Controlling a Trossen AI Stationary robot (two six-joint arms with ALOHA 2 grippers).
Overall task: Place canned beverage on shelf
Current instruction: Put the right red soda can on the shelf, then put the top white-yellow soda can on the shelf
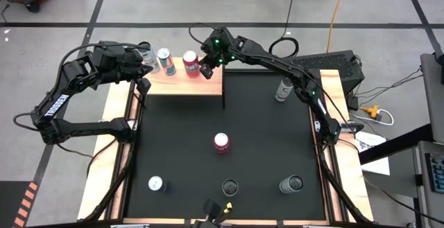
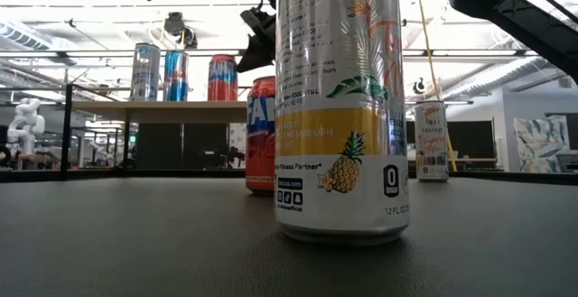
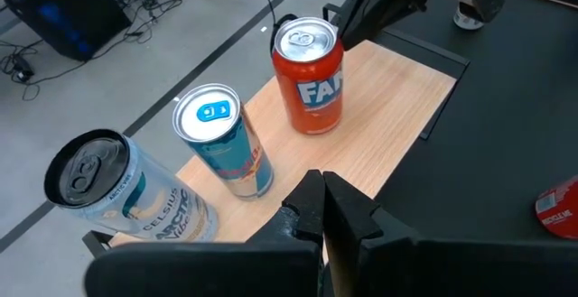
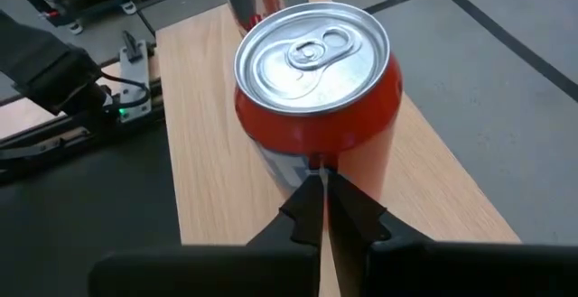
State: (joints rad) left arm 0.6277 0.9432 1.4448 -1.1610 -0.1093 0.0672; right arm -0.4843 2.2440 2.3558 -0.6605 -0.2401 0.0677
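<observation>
Three cans are already standing upright on the shelf [image 1: 184,82]: a silver-grey can [image 1: 145,53] at the outer end, a blue can [image 1: 164,59] beside it, and a red can [image 1: 190,64] nearest the black mat [image 1: 263,138]. The right claw [image 1: 206,71] is hovering just beside the red can, its two fingers pressed together and holding nothing; the can is standing free on the board. The left claw [image 3: 322,208] is waiting over the other end of the shelf near the silver-grey can, likewise fully closed and empty.

So I would judge the job partly done. Five cans are still sitting on the mat: a red-topped can [image 1: 221,143] in the middle, a pale can [image 1: 284,89] toward the far right, and three along the near edge, a white-topped can [image 1: 155,183], a dark-topped can [image 1: 229,187] and a grey-topped can [image 1: 292,184]. Bare board is showing on the shelf past the red can.

The overhead camera is giving the whole count and layout. The bench-level camera is being largely blocked by a tall pineapple-printed can [image 2: 340,107], but it alone is showing the shelf raised above the mat on its thin frame. The right wrist camera is showing the closed fingertips right at the red can's side.
</observation>
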